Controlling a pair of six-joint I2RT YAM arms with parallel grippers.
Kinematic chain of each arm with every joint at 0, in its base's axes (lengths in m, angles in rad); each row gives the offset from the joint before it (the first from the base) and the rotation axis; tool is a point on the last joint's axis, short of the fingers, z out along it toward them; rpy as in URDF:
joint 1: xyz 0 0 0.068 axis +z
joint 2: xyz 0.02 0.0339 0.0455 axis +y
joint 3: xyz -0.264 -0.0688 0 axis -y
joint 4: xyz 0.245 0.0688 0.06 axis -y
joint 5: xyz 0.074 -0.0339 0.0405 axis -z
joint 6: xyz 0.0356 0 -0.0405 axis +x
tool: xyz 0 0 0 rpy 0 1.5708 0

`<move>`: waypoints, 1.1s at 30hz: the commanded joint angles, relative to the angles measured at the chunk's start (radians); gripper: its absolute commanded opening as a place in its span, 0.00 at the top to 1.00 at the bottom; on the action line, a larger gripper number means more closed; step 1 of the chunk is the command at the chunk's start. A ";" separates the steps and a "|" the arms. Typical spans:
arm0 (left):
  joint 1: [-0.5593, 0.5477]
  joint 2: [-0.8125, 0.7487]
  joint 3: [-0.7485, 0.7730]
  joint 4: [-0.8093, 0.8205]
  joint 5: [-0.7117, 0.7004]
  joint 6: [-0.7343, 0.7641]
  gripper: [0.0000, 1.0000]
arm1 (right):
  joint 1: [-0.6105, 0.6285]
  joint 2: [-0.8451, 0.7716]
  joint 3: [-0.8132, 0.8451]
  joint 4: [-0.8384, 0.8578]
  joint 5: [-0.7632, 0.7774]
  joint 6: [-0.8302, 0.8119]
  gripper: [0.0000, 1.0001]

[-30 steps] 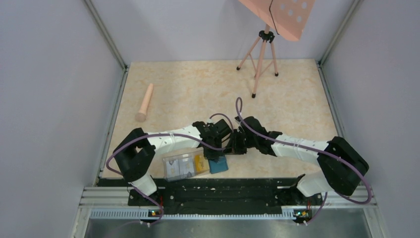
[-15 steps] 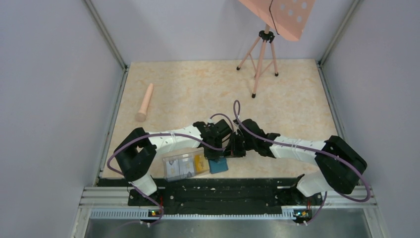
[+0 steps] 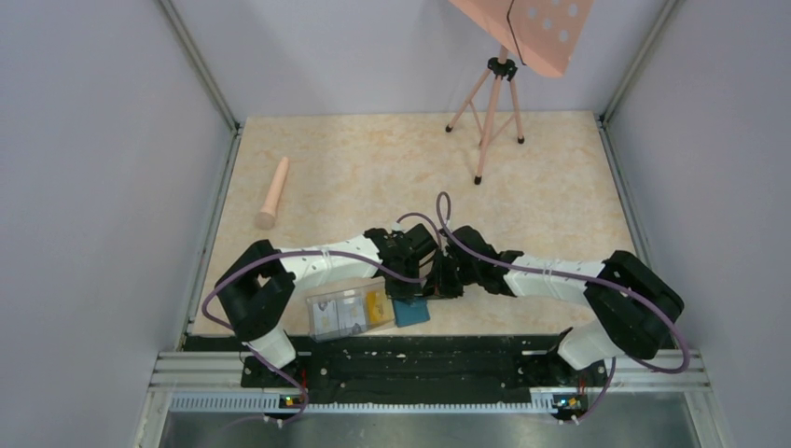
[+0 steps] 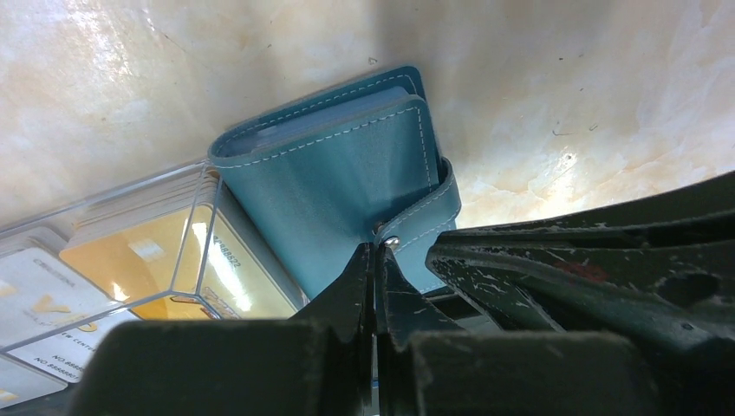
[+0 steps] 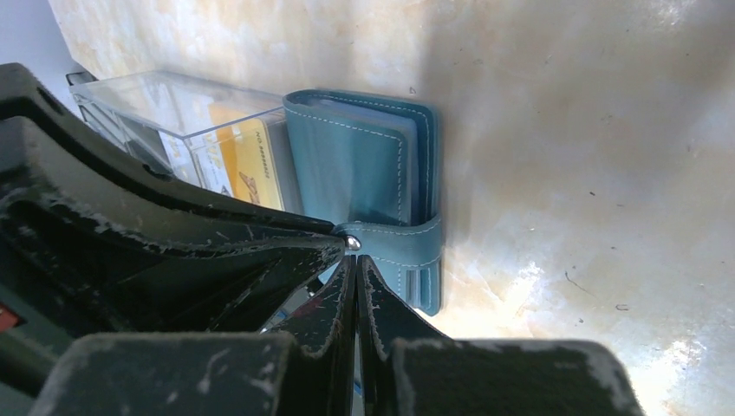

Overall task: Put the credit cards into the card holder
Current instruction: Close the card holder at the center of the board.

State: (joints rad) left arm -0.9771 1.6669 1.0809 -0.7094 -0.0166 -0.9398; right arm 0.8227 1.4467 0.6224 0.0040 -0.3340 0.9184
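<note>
The card holder (image 3: 411, 312) is a teal wallet, closed, lying flat near the table's front edge. Its snap tab (image 4: 426, 218) wraps over one edge. The credit cards, yellow-orange (image 4: 139, 253) and pale (image 4: 35, 290), stand inside a clear plastic box (image 3: 346, 311) that touches the holder's left side. My left gripper (image 4: 374, 251) is shut and empty, its tips just above the holder by the snap. My right gripper (image 5: 355, 262) is shut and empty, its tips beside the same snap (image 5: 351, 243). The two grippers almost touch each other over the holder.
A pink cylinder (image 3: 272, 192) lies at the far left of the table. A pink tripod (image 3: 492, 103) stands at the back. Grey walls close in both sides. The metal rail (image 3: 401, 369) runs along the front edge, close in front of the holder.
My right gripper has come down a little, closer to the holder's snap tab. The left arm, holder and box have not moved.
</note>
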 commanded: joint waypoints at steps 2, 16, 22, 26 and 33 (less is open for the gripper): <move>0.002 0.011 0.039 0.009 -0.025 0.016 1.00 | 0.020 0.025 0.019 0.032 0.007 -0.003 1.00; 0.002 0.078 0.031 -0.019 -0.051 0.032 1.00 | 0.036 0.127 0.047 0.048 0.017 0.012 1.00; 0.000 0.077 0.009 -0.025 -0.065 0.022 1.00 | 0.046 0.154 0.083 -0.041 0.050 0.007 1.00; -0.003 0.108 0.011 -0.028 -0.051 0.015 1.00 | 0.054 0.182 0.108 -0.116 0.074 0.011 1.00; -0.037 0.164 -0.015 -0.038 -0.062 -0.052 1.00 | 0.122 0.208 0.146 -0.235 0.148 0.066 1.00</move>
State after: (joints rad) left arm -0.9752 1.7241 1.1042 -0.7368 -0.0254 -0.9607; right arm 0.8394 1.5974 0.7364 -0.0948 -0.3294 0.9627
